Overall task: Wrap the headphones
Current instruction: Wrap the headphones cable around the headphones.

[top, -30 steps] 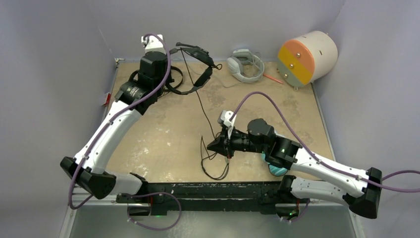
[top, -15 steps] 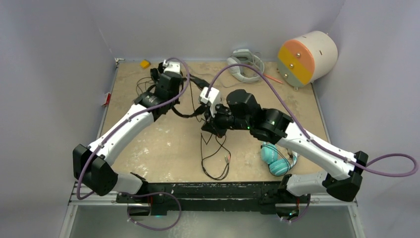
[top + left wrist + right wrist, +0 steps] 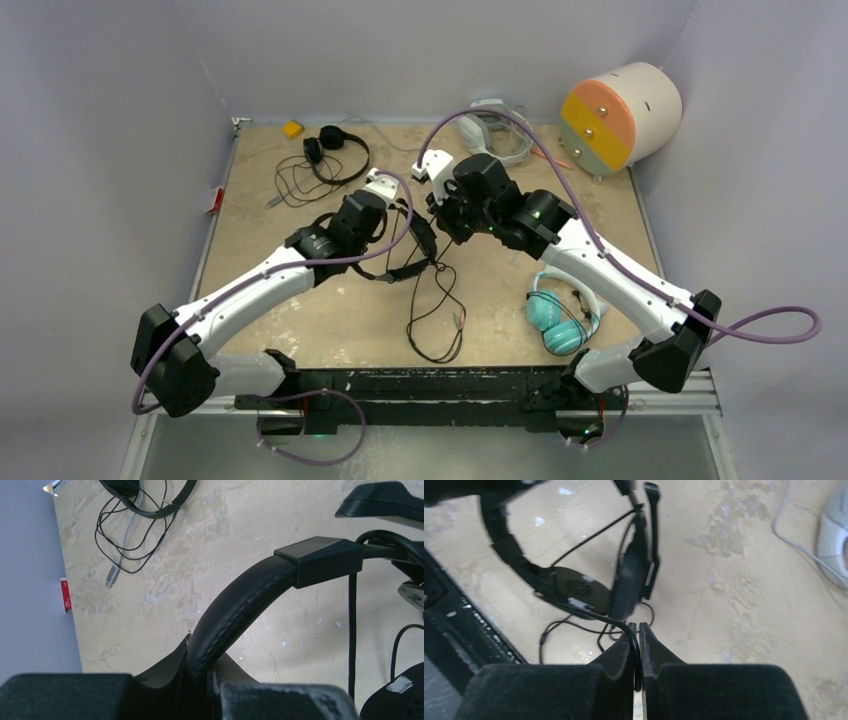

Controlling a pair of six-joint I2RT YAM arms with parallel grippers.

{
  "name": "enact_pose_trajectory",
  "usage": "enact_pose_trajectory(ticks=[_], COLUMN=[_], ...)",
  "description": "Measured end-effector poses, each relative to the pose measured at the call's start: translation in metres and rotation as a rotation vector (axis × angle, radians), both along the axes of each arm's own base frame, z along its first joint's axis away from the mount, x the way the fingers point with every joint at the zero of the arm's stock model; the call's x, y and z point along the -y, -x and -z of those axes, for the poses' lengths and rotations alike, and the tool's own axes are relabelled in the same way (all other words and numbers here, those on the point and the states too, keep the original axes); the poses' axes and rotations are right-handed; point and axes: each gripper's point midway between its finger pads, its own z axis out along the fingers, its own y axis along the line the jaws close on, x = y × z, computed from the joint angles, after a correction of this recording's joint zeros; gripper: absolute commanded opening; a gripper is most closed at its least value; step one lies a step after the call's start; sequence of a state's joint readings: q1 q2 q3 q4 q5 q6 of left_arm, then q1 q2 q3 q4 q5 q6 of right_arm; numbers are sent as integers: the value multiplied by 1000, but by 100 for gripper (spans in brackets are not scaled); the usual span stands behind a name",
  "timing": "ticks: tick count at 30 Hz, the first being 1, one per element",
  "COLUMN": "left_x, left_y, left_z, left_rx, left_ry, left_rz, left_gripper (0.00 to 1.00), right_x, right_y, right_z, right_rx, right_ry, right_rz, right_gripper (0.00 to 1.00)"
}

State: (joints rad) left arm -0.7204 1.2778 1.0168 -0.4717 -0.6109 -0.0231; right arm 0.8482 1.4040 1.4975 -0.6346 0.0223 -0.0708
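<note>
A black pair of headphones [image 3: 415, 258] hangs over the middle of the table, its padded band [image 3: 240, 605] clamped in my left gripper [image 3: 398, 222] [image 3: 202, 652]. Just to the right, my right gripper [image 3: 442, 222] [image 3: 638, 630] is shut on that pair's thin black cord [image 3: 589, 614]. The rest of the cord [image 3: 435, 310] lies in loops on the table toward the near edge. A second black pair [image 3: 335, 150] [image 3: 150, 500] lies at the far left with its cord loose. The teal pair with a white band [image 3: 560, 320] lies near the right arm.
A grey-white headset [image 3: 495, 130] [image 3: 836, 545] lies at the far edge. A white drum with an orange and yellow face [image 3: 620, 115] stands at the far right corner. A small yellow piece [image 3: 292, 128] sits at the far left. Grey walls close in the table.
My left gripper has carried the black headphones from the far left down to the middle. My right gripper has moved from the near middle up toward the far side with the cord, uncovering the teal pair.
</note>
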Motion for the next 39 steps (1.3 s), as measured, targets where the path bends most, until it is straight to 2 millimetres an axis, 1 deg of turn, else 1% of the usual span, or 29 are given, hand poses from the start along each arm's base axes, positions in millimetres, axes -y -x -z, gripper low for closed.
enact_pose_trajectory(ticks=[3, 7, 10, 12, 13, 15, 17, 20, 23, 28, 31, 35, 37, 39], left_x=[0, 8, 14, 14, 12, 2, -11, -28, -32, -38, -35, -34, -29, -19], left_y=[3, 8, 11, 13, 13, 10, 6, 3, 3, 3, 5, 9, 10, 12], left_z=[-8, -17, -15, -12, -11, -11, -9, 1, 6, 0, -2, -8, -6, -2], left_rx=[14, 22, 4, -5, -3, 12, 26, 21, 16, 48, 40, 48, 34, 1], left_ry=[-1, 37, 60, 55, 50, 16, -32, -108, -126, -123, -103, -84, -65, -30], left_rz=[40, 108, 147, 150, 142, 87, 10, -95, -131, -178, -149, -118, -89, -24], left_gripper=[0, 0, 0, 0, 0, 0, 0, 0, 0, 0, 0, 0, 0, 0], right_x=[10, 16, 15, 14, 13, 13, 13, 11, 11, 16, 20, 27, 28, 28], right_y=[-12, -23, -29, -33, -35, -36, -31, -22, -15, -13, -16, -25, -32, -39], right_z=[1, -1, 3, 9, 13, 20, 24, 23, 17, 17, 20, 22, 21, 21], right_rx=[27, 58, 70, 63, 57, 39, 5, -33, -39, -43, -32, -4, 22, 53], right_ry=[27, 38, 56, 76, 85, 101, 98, 74, 49, 56, 75, 104, 109, 116], right_rz=[44, 73, 83, 93, 97, 101, 93, 71, 59, 66, 85, 117, 128, 132], right_gripper=[7, 7, 7, 7, 7, 7, 8, 9, 9, 9, 10, 10, 10, 10])
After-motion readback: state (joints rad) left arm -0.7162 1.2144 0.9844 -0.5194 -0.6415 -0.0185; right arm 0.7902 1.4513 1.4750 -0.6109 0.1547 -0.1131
